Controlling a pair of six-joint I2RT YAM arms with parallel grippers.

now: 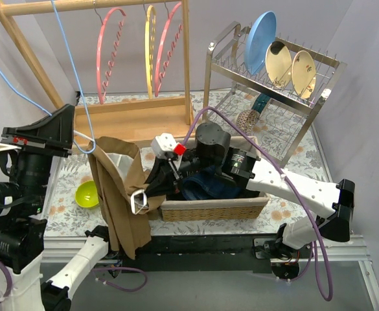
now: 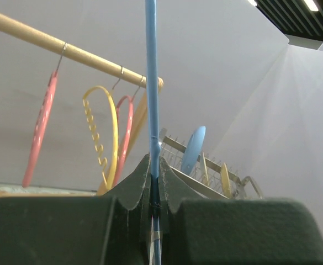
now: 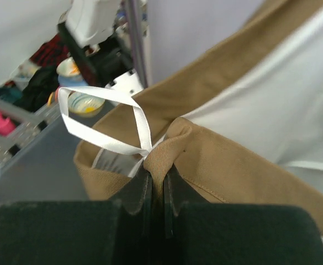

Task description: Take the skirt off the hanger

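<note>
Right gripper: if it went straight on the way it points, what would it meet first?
The tan cloth skirt: the right gripper is shut on its waistband, beside a white ribbon loop, so it would press into that fabric. Anything behind is hidden.

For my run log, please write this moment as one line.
left gripper: shut on thin light-blue wire hanger | right gripper: shut on brown fabric skirt waistband beside white ribbon loop | skirt: apparently still on hanger
</note>
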